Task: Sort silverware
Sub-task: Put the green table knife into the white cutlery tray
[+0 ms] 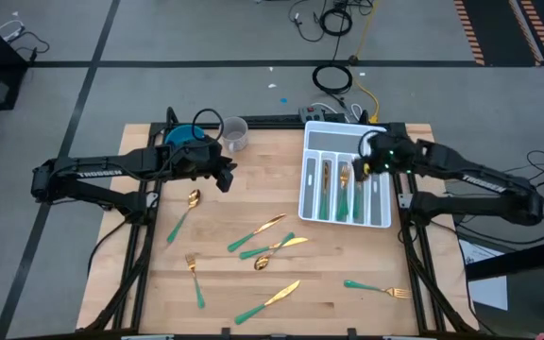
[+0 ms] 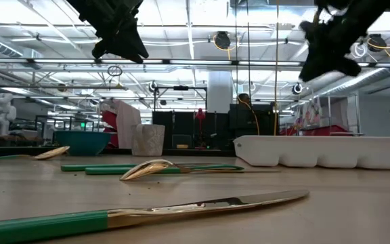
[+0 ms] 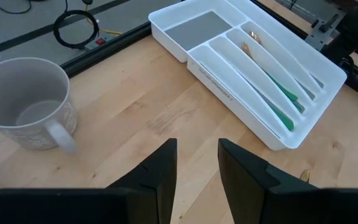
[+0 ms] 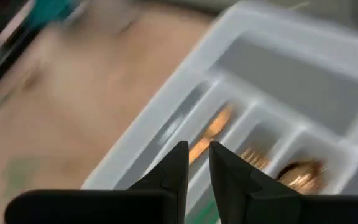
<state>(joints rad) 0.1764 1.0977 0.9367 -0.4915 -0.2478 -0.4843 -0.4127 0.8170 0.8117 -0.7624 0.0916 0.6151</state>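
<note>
Hovering over the white tray [image 1: 310, 206], the right gripper [image 4: 196, 163] shows a narrow empty gap; left gripper [image 3: 196, 163] parted, idle. Loose silverware [image 1: 281, 244] litters the table; misjudged descent might scatter it.

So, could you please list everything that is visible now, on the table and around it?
table: one, light wood.
tray: one, white, divided, far right part of the table.
silverware in tray: several, gold heads and green handles, in the long compartments.
loose silverware: about seven, same colours, scattered over the table's middle and near side.
mug: one, white, far edge.
bowl: one, blue, beside the mug, partly hidden by the left arm.
cables: black and yellow, on the floor beyond the table.
left gripper: dark, open, empty, above the table near the mug.
right gripper: dark, narrowly open, empty, above the tray.
</note>
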